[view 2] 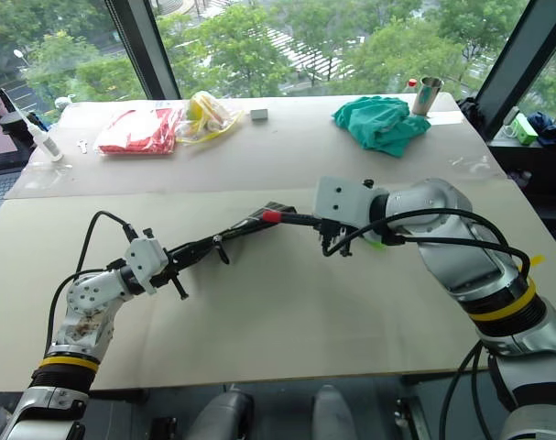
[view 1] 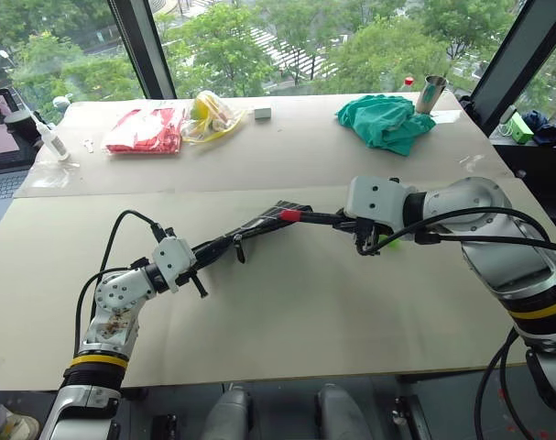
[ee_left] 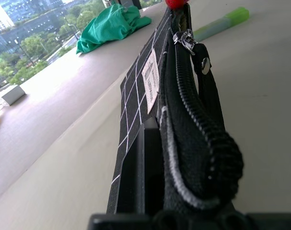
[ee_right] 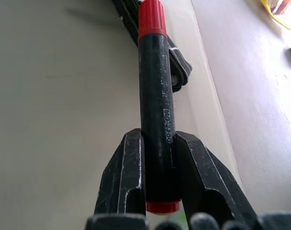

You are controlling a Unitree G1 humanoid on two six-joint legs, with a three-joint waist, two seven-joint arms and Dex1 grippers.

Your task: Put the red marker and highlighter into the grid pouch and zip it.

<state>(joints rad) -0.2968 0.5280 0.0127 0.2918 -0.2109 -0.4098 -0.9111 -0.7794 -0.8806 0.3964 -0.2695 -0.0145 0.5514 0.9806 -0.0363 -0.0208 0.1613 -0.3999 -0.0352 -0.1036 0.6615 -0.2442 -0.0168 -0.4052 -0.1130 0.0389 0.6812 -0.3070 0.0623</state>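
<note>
Holding the grid pouch (view 1: pixel 259 225) up off the surface (view 1: pixel 287 312), at about 8 o'clock in the head view, with the left claw (view 1: pixel 204 252) pinched tight on the pouch's near end, the zipper edge uppermost. Stretching away toward 2 o'clock from there, the pouch's long axis, its far end hanging unsupported at the middle of the surface.

Risking a miss at the mouth: looking barely parted around the zipper pull (ee_left: pixel 186 38), so likely catching the red cap on the teeth or the fabric lip instead of sliding in. Risking also a buckle of the soft pouch under any push along its length, being gripped at one end alone. Possibly twisting the marker in the grip if the tip snags.

Carrying the red marker (view 2: pixel 291 218) at centre, the right claw (ee_right: pixel 157 163) clamped around its dark barrel near the tail. Lying nearly level, the marker's long axis, running from 3 toward 9 o'clock, red cap leading and touching or just short of the pouch's far end; hard to tell which.

Lying beyond the right claw, toward 3 o'clock, the highlighter (ee_left: pixel 222 24), flat on the surface, not yet picked up.
</note>
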